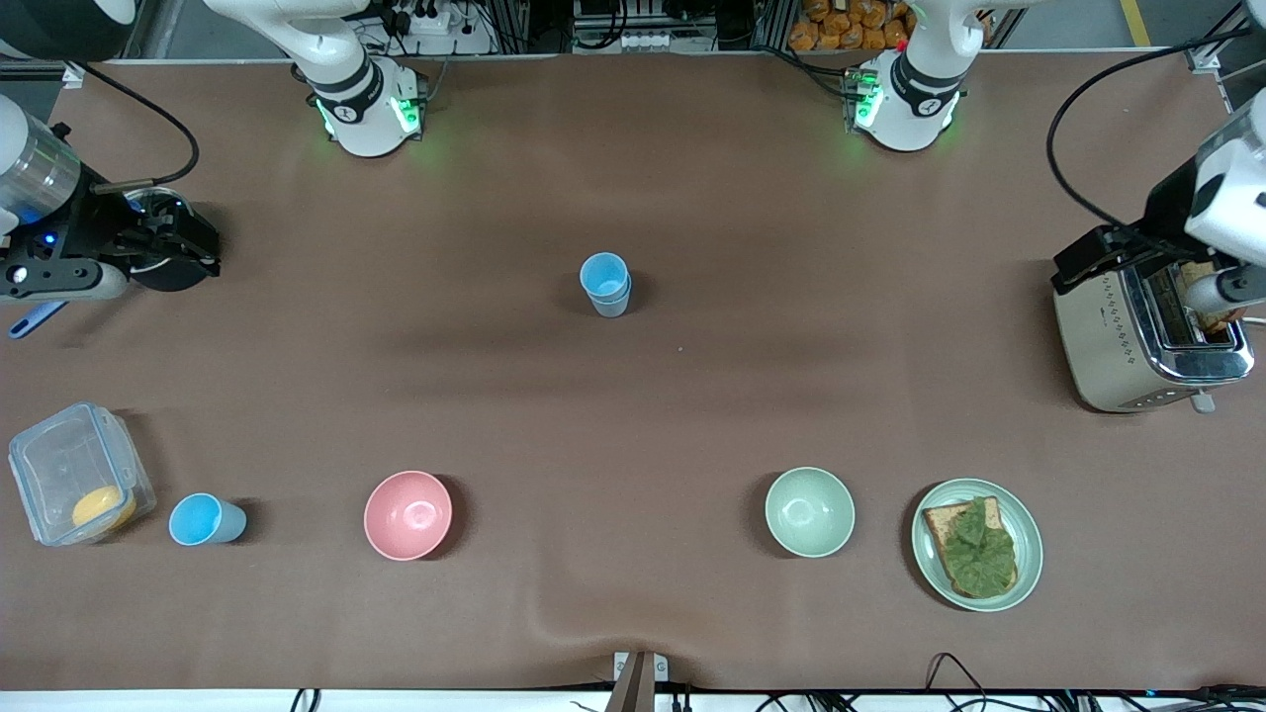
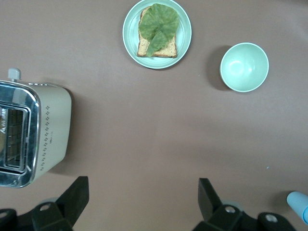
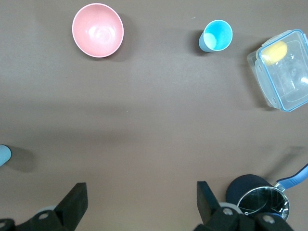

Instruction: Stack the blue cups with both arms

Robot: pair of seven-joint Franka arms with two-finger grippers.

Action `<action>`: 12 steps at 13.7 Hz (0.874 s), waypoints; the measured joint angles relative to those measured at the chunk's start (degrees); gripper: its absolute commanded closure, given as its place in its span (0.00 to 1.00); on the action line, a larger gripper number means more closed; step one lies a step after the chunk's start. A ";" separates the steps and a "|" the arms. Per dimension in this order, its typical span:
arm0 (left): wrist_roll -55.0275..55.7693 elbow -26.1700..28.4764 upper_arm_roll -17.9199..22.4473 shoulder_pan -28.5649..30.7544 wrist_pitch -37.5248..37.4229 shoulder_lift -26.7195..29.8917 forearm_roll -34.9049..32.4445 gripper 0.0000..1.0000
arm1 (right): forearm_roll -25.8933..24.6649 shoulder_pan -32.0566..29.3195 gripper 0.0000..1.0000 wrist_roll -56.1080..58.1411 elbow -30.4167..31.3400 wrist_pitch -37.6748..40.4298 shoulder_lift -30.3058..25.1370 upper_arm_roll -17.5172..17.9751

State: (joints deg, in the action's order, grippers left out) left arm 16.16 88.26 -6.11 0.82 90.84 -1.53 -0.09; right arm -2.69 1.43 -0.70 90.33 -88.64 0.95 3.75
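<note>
Two blue cups stand nested in a stack (image 1: 605, 284) at the table's middle. The stack's edge shows in the left wrist view (image 2: 300, 205) and in the right wrist view (image 3: 4, 155). A third blue cup (image 1: 204, 519) (image 3: 216, 36) stands alone near the front camera, between the clear box and the pink bowl. My right gripper (image 1: 193, 247) (image 3: 140, 188) is open and empty, up over the right arm's end of the table by a dark pot. My left gripper (image 1: 1073, 262) (image 2: 143, 186) is open and empty, up beside the toaster at the left arm's end.
A pink bowl (image 1: 407, 514) (image 3: 97, 30), a pale green bowl (image 1: 809, 511) (image 2: 244, 67) and a plate with toast and lettuce (image 1: 976, 544) (image 2: 157, 32) line the near edge. A clear lidded box (image 1: 74, 475), a dark pot (image 3: 257, 199) and a toaster (image 1: 1137, 336) (image 2: 33, 132) stand at the ends.
</note>
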 measured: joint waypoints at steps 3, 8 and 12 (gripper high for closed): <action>-2.73 -1.08 0.34 -0.01 -2.04 -0.20 0.00 0.00 | 0.00 0.00 0.00 0.00 0.00 0.00 0.00 0.00; -3.89 -1.40 0.79 -0.02 -3.26 -0.27 0.71 0.00 | 0.01 0.00 0.00 0.00 -0.02 0.02 0.00 -0.04; -3.89 -1.62 0.84 -0.02 -3.39 -0.27 0.72 0.00 | 0.02 -0.04 0.00 0.00 -0.01 0.16 0.00 -0.18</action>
State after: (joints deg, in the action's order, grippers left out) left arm 12.27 86.64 -5.27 0.79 87.45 -1.80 0.62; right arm -2.67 1.39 -0.70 90.32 -88.48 0.95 3.57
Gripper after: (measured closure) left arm 0.000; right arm 0.000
